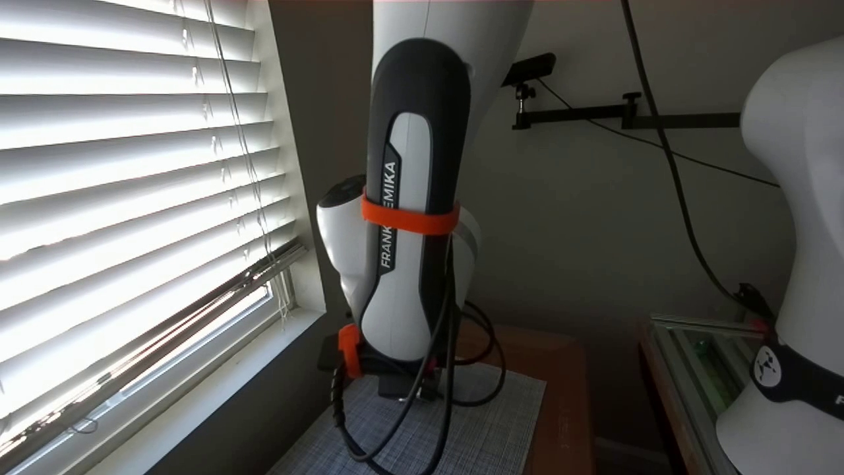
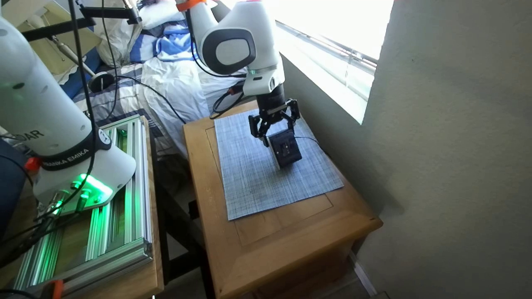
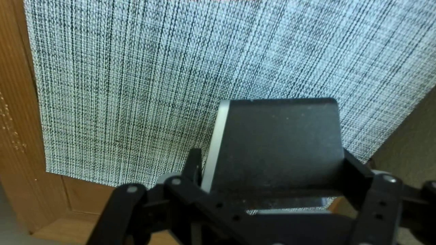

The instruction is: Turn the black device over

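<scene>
Find the fingers (image 3: 356, 177) clamped on opposite sides of the device (image 3: 279, 143), on one side against a silvery edge. Locate the device between them, over the mat (image 2: 253, 182) on the surface (image 2: 351, 224); in an exterior view, tilted, with a corner pointing down. Cannot tell whether touching the mat or just above.

Rate slipping as the main risk: appears gripped towards one end, with much of the body reaching beyond the fingers, so likely to pivot under its own weight if turned fast or held lightly. Note a thin cable (image 2: 308, 138) running off beside the device towards the wall (image 2: 440, 166); could tug or snag during the turn, if attached. Cannot confirm the join. Might catch the low corner on the mat and drag it if brought down at this tilt. Might drop back onto the wrong face if let go before being rolled past upright.

Record the device as boxy and flat-faced, with a rounded corner, matt black with pale specks in the wrist view, metallic-looking along the silvery edge. Observe some detail at the centre of the face shown in an exterior view, too small to read. Record the mat as grey-blue, woven, ribbed with dark lines; the surface as brown wood with grooved panel lines.
</scene>
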Controlling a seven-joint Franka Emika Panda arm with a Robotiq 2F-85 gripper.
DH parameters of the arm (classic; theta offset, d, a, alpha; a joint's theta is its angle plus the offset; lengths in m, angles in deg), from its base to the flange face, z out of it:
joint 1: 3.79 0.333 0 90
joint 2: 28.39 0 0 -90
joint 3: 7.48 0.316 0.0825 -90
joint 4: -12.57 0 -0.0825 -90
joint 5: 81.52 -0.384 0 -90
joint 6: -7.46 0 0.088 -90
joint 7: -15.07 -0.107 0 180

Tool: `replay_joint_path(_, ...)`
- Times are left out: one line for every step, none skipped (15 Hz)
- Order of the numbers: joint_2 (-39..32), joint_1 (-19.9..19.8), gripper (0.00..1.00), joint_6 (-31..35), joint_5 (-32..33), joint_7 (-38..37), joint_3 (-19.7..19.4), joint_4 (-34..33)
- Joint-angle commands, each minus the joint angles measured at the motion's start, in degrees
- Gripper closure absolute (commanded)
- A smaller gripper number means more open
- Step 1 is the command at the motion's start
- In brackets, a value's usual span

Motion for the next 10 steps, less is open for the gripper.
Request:
replay_joint_path(-0.27, 0.09, 0.0, 0.34, 1.67, -2.58, 0.11, -0.09)
replay_joint_path(-0.23, 0.1, 0.0, 0.37, 1.7, -2.62, 0.1, -0.09)
replay_joint_path(-0.12, 0.04, 0.0, 0.49, 1.71, -2.57, 0.14, -0.03)
replay_joint_path(-0.04, 0.0, 0.0, 0.45, 1.7, -2.55, 0.16, -0.03)
replay_joint_path(0.12, -0.15, 0.0, 0.45, 1.67, -2.42, 0.28, 0.02)
replay_joint_path(0.13, -0.13, 0.0, 0.4, 1.69, -2.42, 0.27, 0.0)
replay_joint_path(0.2, -0.08, 0.0, 0.5, 1.71, -2.39, 0.29, 0.05)
replay_joint_path(0.55, -0.29, 0.0, 0.82, 1.64, -2.16, 0.62, 0.21)
replay_joint_path(1.12, -0.79, 0.0, 1.23, 1.55, -1.61, 1.25, 0.47)
replay_joint_path(2.02, -1.3, 0.0, 2.88, 1.61, -0.78, 1.93, 1.06)
